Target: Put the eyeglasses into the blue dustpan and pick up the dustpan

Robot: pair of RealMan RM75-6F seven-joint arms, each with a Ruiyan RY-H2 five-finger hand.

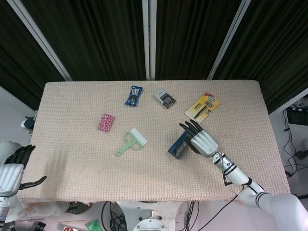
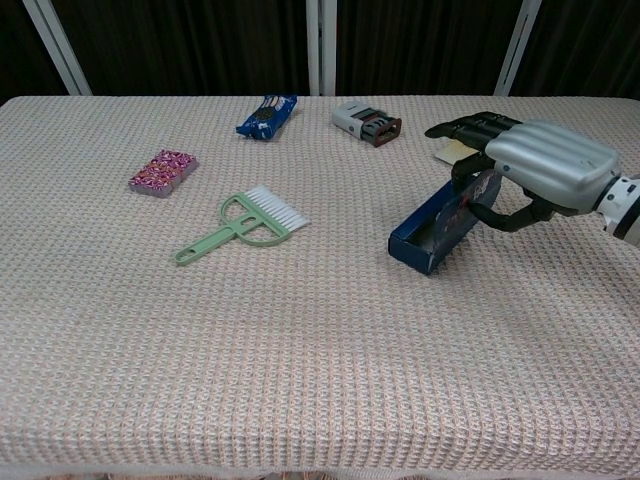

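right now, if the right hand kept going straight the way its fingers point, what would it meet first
Probably the yellow blister pack. In the head view the right hand, holding the blue dustpan, points its fingers up and left toward the table's far side, and that pack lies closest ahead. The hand's height is unclear, so it might pass over.

One blue dustpan (image 2: 437, 229) is counted on the table (image 1: 72, 144). One green hand brush (image 2: 243, 225) is seen — a single piece with white bristles. One pink patterned packet (image 2: 162, 171), one blue snack wrapper (image 2: 266, 114) and one grey-and-black boxed item (image 2: 366, 121) are counted. One yellow carded pack (image 1: 202, 107) is seen at the far side. Two robot hands are counted — the right hand (image 2: 540, 165) and the left hand (image 1: 12, 168).
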